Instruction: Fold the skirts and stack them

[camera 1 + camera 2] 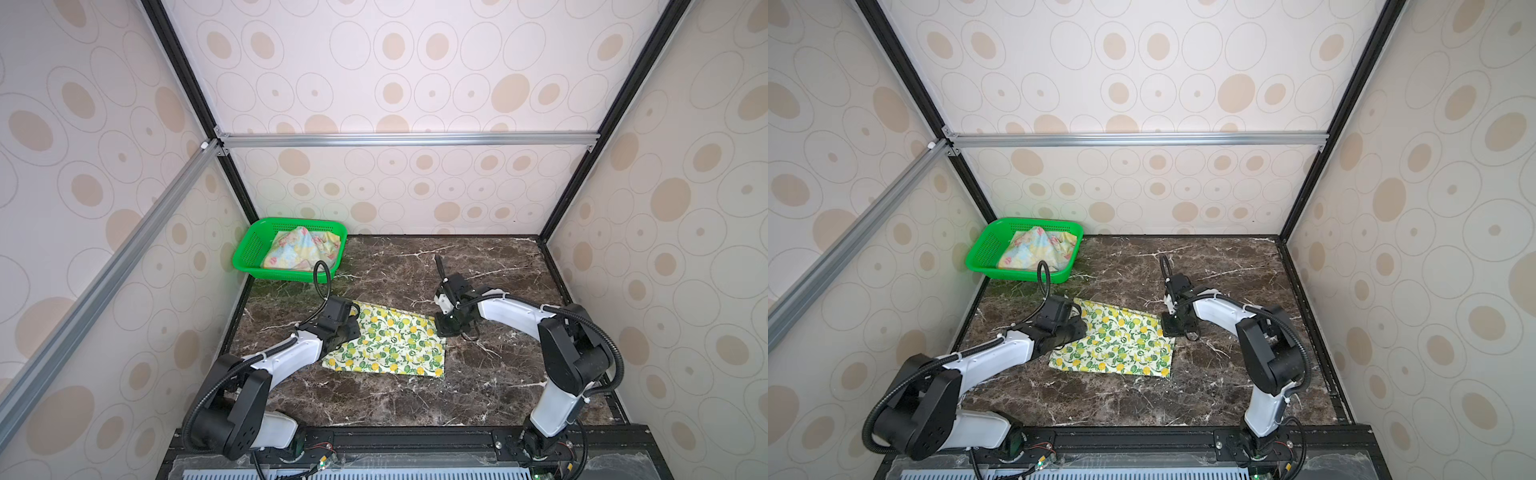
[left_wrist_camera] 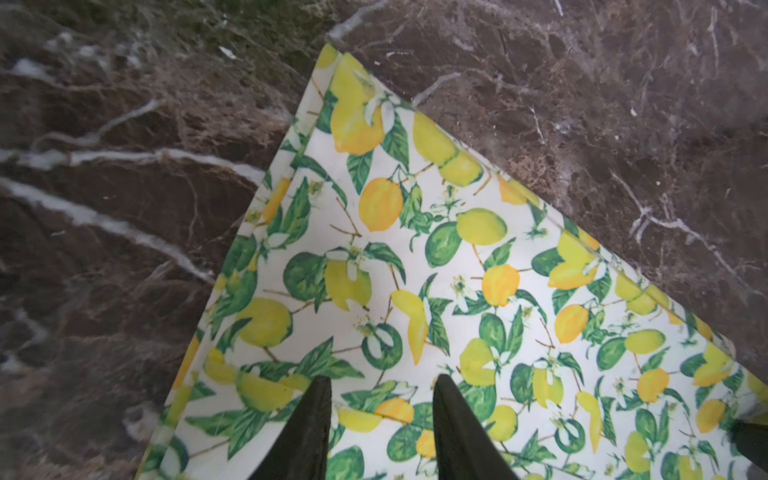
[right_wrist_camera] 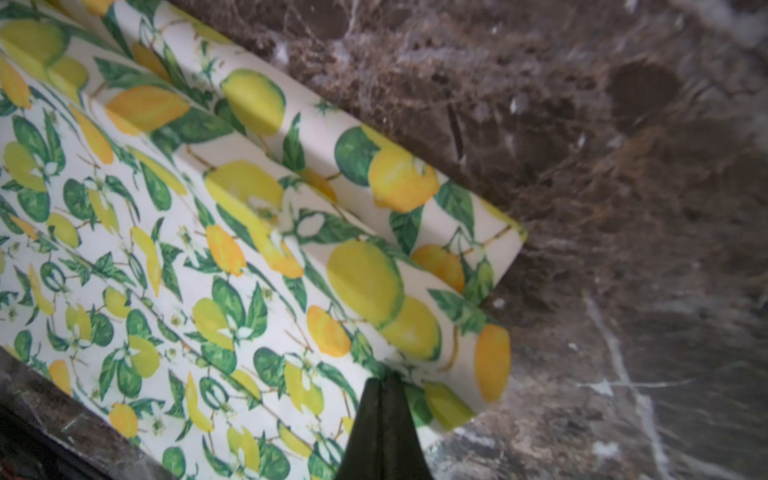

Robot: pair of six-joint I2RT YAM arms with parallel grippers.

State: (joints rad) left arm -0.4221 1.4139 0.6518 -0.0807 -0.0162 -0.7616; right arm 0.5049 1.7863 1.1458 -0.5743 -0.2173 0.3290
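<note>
So the lemon skirt (image 1: 390, 345) is lying flat mid-bench (image 1: 498, 374), already a neat-ish rectangle, and the pastel floral skirt (image 1: 299, 249) is bunched up in the green basket (image 1: 249, 253) in the far left corner. The left gripper (image 2: 382, 379) hovers over the lemon skirt's far left corner, jaws partway apart with nothing between them. The right gripper (image 3: 384, 376) is closed tight right at the far right corner. Honestly can't tell if it's got fabric or is just pressing on it. Looks to me like another fold is being set up. My tip: pinch both far corners through all the layers, lift evenly and bring them over together. Otherwise thin cloth like this skews, and the ridges near the right corner will bunch.
</note>
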